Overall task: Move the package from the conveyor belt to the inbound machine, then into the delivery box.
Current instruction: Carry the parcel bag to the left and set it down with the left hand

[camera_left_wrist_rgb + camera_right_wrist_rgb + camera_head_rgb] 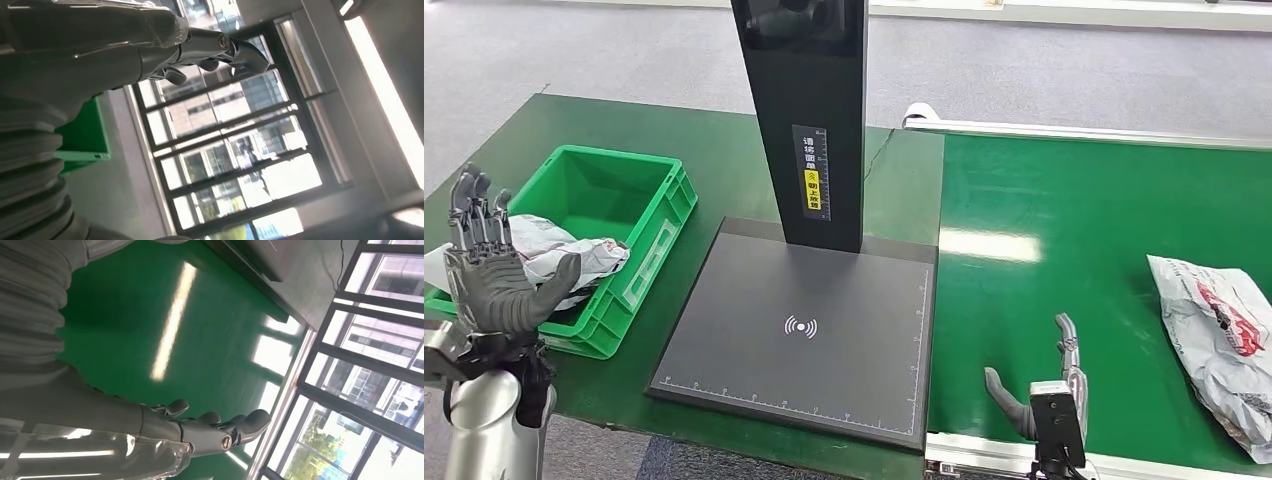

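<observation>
The left robot hand [489, 270] hung spread and empty beside the green delivery box [649, 215]. The right robot hand [1049, 375] stood open, empty, over the conveyor belt [1064, 215], near the package [1219, 335].

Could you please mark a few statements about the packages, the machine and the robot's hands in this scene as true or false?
1. A package lies on the conveyor belt. True.
2. The right hand grips that package. False: it is open over the belt, apart from the package.
3. The green delivery box already holds a package. True.
4. A package rests on the inbound machine. False: its dark platform is bare.
5. The left hand holds something. False: it is raised with fingers apart, holding nothing.
6. The delivery box stands on the conveyor belt. False: it stands on the green table, on the machine's other side.
</observation>
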Controlling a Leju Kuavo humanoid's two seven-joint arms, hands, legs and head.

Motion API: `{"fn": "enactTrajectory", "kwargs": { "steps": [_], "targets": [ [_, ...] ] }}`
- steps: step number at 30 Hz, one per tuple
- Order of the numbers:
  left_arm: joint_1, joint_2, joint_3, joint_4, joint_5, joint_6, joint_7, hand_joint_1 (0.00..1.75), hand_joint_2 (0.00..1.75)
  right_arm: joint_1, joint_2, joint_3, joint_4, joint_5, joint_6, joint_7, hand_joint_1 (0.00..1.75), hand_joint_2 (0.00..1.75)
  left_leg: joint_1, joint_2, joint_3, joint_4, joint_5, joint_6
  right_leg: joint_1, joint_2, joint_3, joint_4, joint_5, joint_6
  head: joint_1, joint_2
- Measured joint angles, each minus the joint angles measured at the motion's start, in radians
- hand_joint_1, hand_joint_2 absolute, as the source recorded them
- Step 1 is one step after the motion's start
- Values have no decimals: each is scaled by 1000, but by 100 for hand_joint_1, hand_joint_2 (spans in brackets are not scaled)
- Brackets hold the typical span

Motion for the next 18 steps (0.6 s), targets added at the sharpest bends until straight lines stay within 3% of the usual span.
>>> {"fn": "enactTrajectory", "kwargs": {
  "steps": [5, 9, 18],
  "targets": [
    [47, -37, -99, -78, -48, -89, 0, 0, 175, -1, 2, -2, -11, 0, 15, 0, 0, 175, 0, 0, 0, 0, 0, 0, 0, 0, 0, 0, 0, 0, 0, 0],
    [94, -72, -212, -106, -107, -60, -15, 0, 175, -2, 9, 6, -20, 3, 18, 0, 0, 175, -1, 0, -1, 0, -1, 1, -1, 0, 0, 0, 0, 0, 0, 0],
    [140, -114, -351, -83, -187, -32, -2, 0, 175, -18, 16, 39, -23, 9, 62, 3, 0, 175, -1, 0, 0, 0, -1, 1, -1, 0, 0, 0, 0, 0, 0, 0]
  ]
}}
